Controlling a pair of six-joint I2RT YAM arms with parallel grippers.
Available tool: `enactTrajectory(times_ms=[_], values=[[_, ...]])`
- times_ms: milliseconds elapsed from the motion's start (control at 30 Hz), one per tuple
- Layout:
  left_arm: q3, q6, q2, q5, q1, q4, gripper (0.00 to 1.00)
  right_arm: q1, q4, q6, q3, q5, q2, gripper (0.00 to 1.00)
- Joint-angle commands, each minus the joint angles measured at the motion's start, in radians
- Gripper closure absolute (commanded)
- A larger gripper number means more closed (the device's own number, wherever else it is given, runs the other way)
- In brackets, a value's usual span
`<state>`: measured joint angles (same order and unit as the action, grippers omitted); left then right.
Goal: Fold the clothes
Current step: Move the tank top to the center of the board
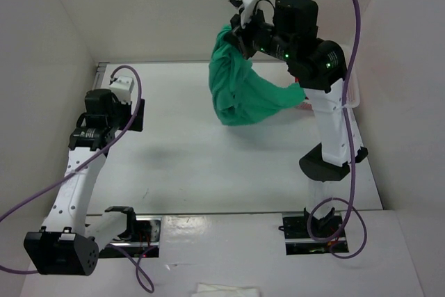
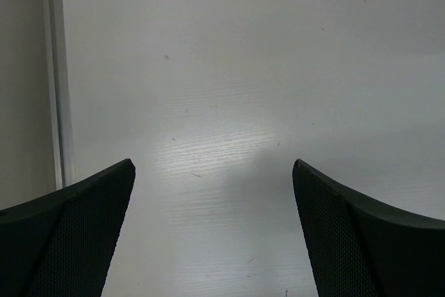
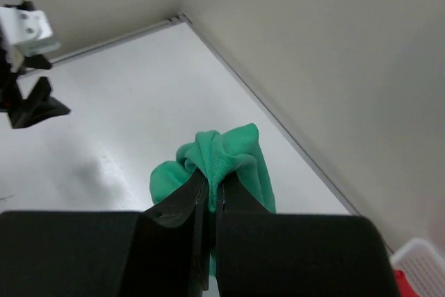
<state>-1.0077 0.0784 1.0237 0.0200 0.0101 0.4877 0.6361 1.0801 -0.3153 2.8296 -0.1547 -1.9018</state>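
The clothes, a green T-shirt [image 1: 245, 92], hang bunched from my right gripper [image 1: 236, 34], raised over the back middle of the table. One end trails right toward the arm's white link. In the right wrist view the gripper [image 3: 214, 182] is shut on a pinched fold of the green fabric [image 3: 233, 149]; more of it shows bunched just past the fingertips. My left gripper [image 1: 134, 115] hovers over the table's left side, far from the shirt. In the left wrist view it [image 2: 213, 165] stands open with only bare white table between its fingers [image 2: 83, 213].
A white basket [image 1: 352, 94] sits at the far right edge; its corner [image 3: 424, 261] shows a red garment [image 3: 403, 284] inside. Beige walls close in on the back and sides. A metal strip [image 2: 55, 74] runs along the left edge. A white cloth [image 1: 226, 289] lies near the front.
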Motion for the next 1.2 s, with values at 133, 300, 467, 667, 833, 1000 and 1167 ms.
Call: enactTrajectory(times_ms=[133, 300, 467, 667, 833, 1000, 1167], values=[[0.011, 0.006, -0.031, -0.023, -0.004, -0.015, 0.00, 0.082, -0.031, -0.060, 0.140, -0.204, -0.031, 1.00], [0.029, 0.006, -0.050, -0.034, -0.004, -0.015, 0.00, 0.114, 0.014, -0.084, 0.163, -0.229, -0.094, 0.81], [0.038, 0.006, -0.059, -0.052, -0.004, -0.015, 0.00, 0.103, -0.038, -0.015, 0.085, 0.079, -0.120, 0.06], [0.047, 0.006, -0.091, -0.072, -0.004, -0.015, 0.00, -0.175, -0.063, 0.139, -0.108, 0.089, -0.129, 0.02], [0.047, 0.015, -0.102, -0.094, -0.004, -0.015, 0.00, -0.421, -0.051, 0.153, -0.289, 0.095, -0.222, 0.03], [0.047, 0.015, -0.102, -0.094, -0.004, -0.015, 0.00, -0.561, -0.216, 0.081, -0.724, 0.023, -0.189, 0.06], [0.047, 0.015, -0.102, -0.103, -0.004, -0.015, 0.00, -0.561, -0.325, 0.024, -0.970, 0.003, -0.149, 0.06]])
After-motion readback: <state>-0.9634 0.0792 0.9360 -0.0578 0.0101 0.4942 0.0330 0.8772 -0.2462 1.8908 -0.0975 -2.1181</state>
